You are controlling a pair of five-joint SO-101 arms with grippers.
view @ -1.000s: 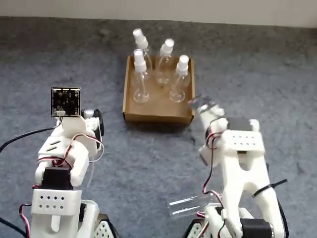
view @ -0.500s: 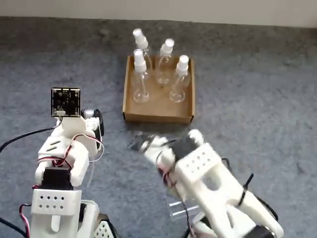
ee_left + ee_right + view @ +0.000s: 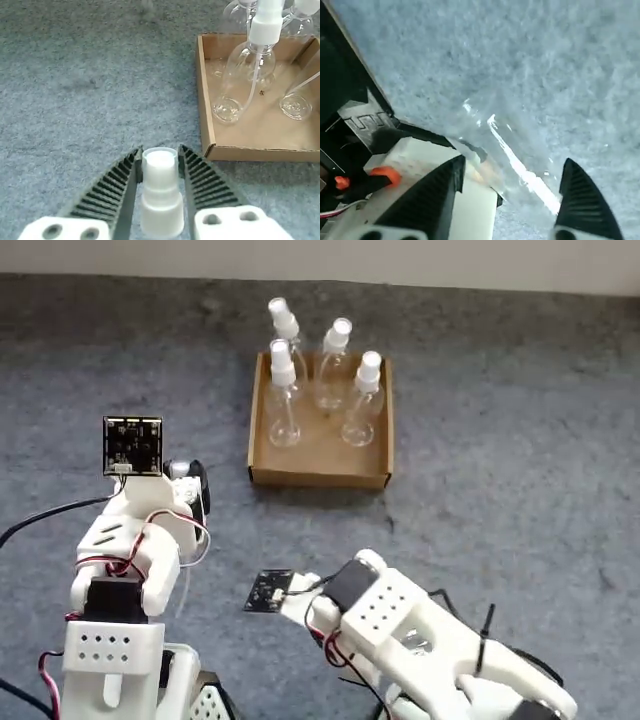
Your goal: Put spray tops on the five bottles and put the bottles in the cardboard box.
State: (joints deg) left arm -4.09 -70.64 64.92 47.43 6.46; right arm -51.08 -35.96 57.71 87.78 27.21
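1. On the left, the left end effector (image 3: 159,152) is clamped on a loose white spray top (image 3: 161,195), held upright between the jaws above the grey worktop (image 3: 520,440), just short of the box corner.
2. In the middle sits the cardboard box (image 3: 320,478). Four bottles stand inside it as far as the high view tells, each with its spray top on. The front-left bottle (image 3: 284,410) is the one closest to the left arm.
3. On the right, the right end effector (image 3: 515,161) has its jaws spread wide and grips nothing. They straddle a clear bottle (image 3: 520,170) lying on its side on the worktop, close to the arm bases.
4. Progress, as I judge it: four of five are topped and boxed. What's left is grasping that last bottle, fitting the held top and boxing it.
5. The count: five bottles, four boxed and one lying out. Five spray tops, four fitted and one held. One box.
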